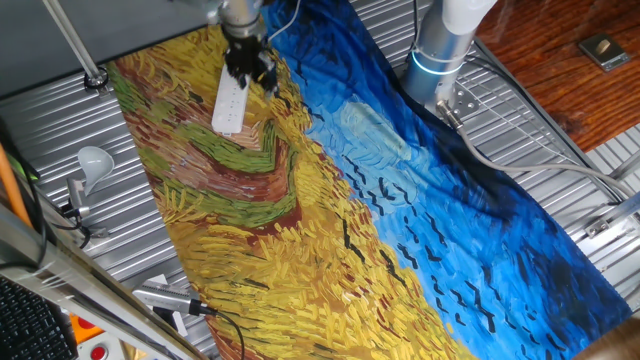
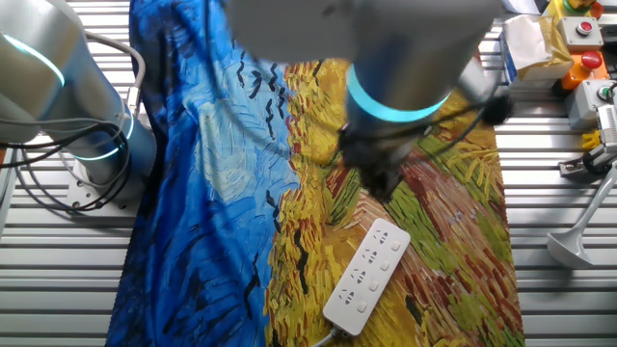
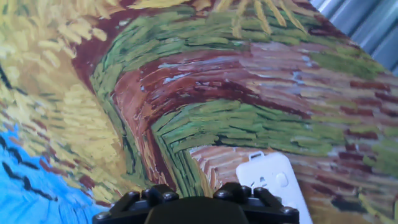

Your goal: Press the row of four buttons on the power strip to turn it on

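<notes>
The white power strip (image 1: 230, 104) lies on the painted cloth, slanting over the yellow and green part. In the other fixed view the power strip (image 2: 366, 276) shows its row of four buttons (image 2: 383, 267) as small pale switches along one long side. My gripper (image 1: 250, 80) hangs just above the strip's far end, its dark fingers pointing down. In the other fixed view the arm's body covers most of the gripper (image 2: 384, 183). The hand view shows only the gripper's black base (image 3: 196, 208), with the strip's end (image 3: 270, 186) and one switch (image 3: 282, 179) just to its right. No fingertips show.
The painted cloth (image 1: 400, 230) covers the slatted metal table (image 1: 60, 120). A white ladle and metal tools (image 1: 165, 300) lie off the cloth's left side. The arm's base (image 1: 440, 50) stands at the back. A box with a red button (image 2: 583, 29) sits in one corner.
</notes>
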